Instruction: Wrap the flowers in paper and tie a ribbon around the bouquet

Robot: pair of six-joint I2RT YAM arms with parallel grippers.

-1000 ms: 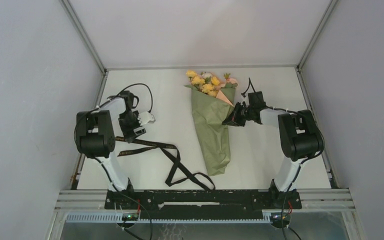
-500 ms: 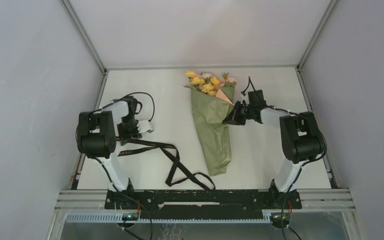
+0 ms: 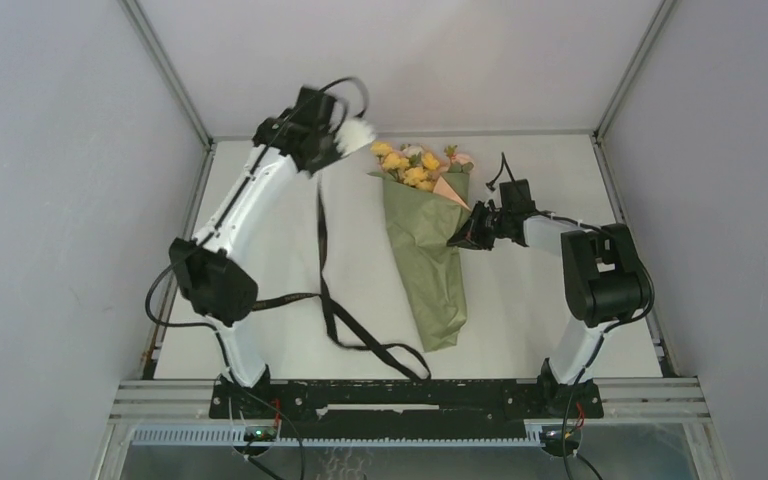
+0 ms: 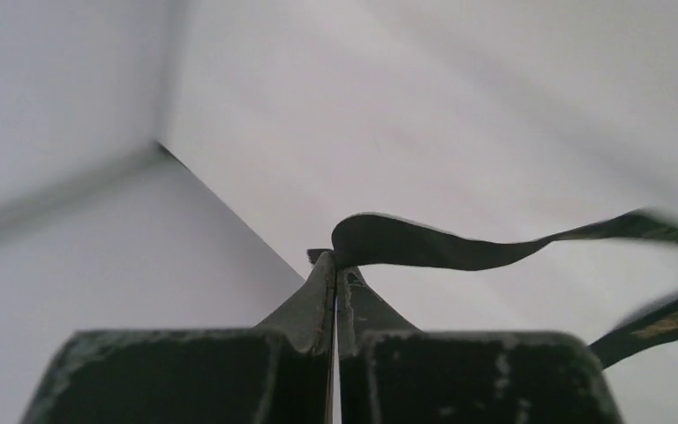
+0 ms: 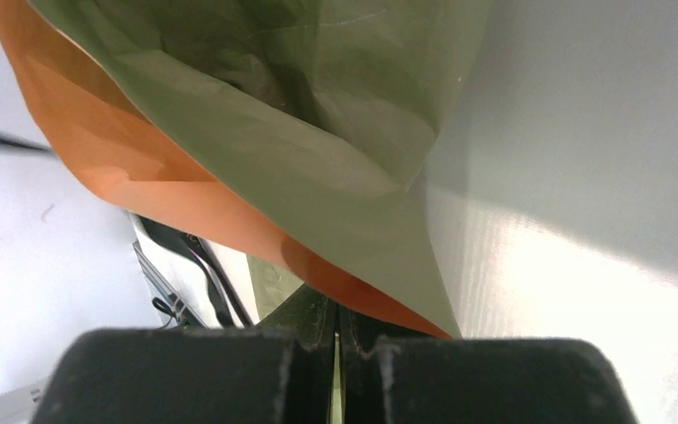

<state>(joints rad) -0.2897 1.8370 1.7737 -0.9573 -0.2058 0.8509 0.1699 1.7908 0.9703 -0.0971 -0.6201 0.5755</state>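
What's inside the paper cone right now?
Yellow, pink and cream flowers poke out of the open top of the olive paper, with its peach lining showing beside them. Everything below the blooms is covered by the paper and cannot be seen.

A robotics lab test cell. Grey panels (image 3: 50, 180) on aluminium rails (image 3: 166, 72) enclose a white tabletop (image 3: 520, 320) with a left arm (image 3: 250, 200) and a right arm (image 3: 600, 285) bolted on

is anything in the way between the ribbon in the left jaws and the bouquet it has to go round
Nothing visible does. The ribbon hangs from the shut left jaws, with only bare table between it and the bouquet. The right jaws pinch the paper on the bouquet's other side, clear of that path.
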